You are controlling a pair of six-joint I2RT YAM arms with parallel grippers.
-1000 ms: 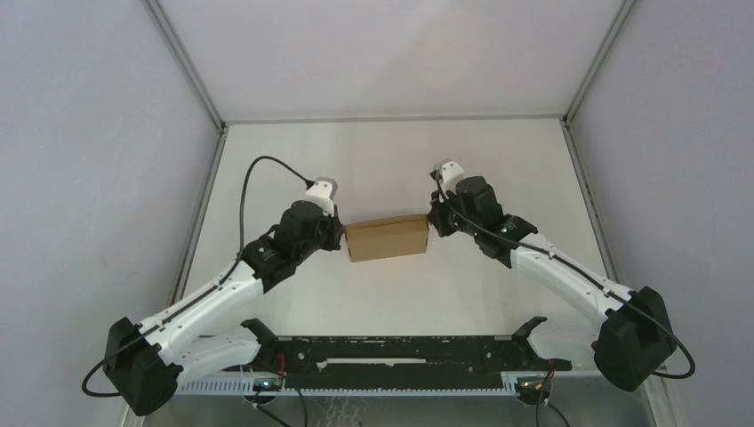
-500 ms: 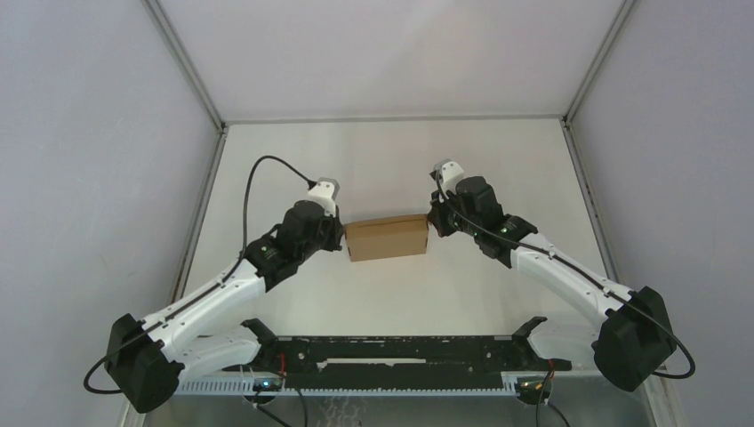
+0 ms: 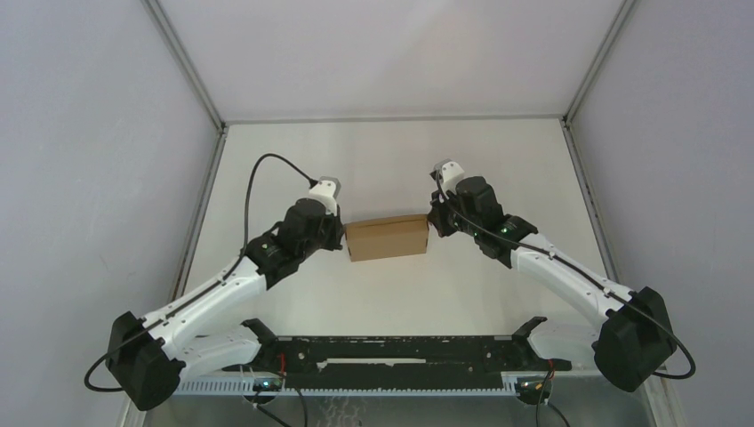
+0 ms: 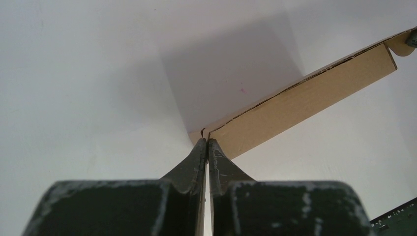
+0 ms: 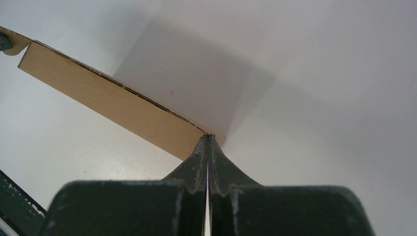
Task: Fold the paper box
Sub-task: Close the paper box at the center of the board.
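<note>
- Top external view: the paper box (image 3: 387, 237) is seen as a flat, closed rectangle of plain brown cardboard, placed over the middle of the table (image 3: 391, 151) between the two arms.
- Its long sides are laid across the view from left to right, with the right end set slightly farther back than the left.
- In both wrist views the box is shown nearly edge-on as a thin slab. A broad shadow (image 4: 231, 78) is cast on the table apart from it, so the box is taken to be raised off the surface.
- A thin dark seam is seen running along the top of the long side wall.
- The left gripper (image 3: 340, 233) is set at the left end of the box. Its jaws are pressed almost together, and a thin cardboard edge at the corner is pinched between the fingertips (image 4: 200, 147).
- The right gripper (image 3: 431, 222) is set at the right end in the same manner, jaws drawn tight, with the box corner clamped at their tips.
- A black cable (image 3: 267, 165) is looped above the left arm.
- A black rail (image 3: 400, 351) is mounted along the near edge, between the arm bases.
</note>
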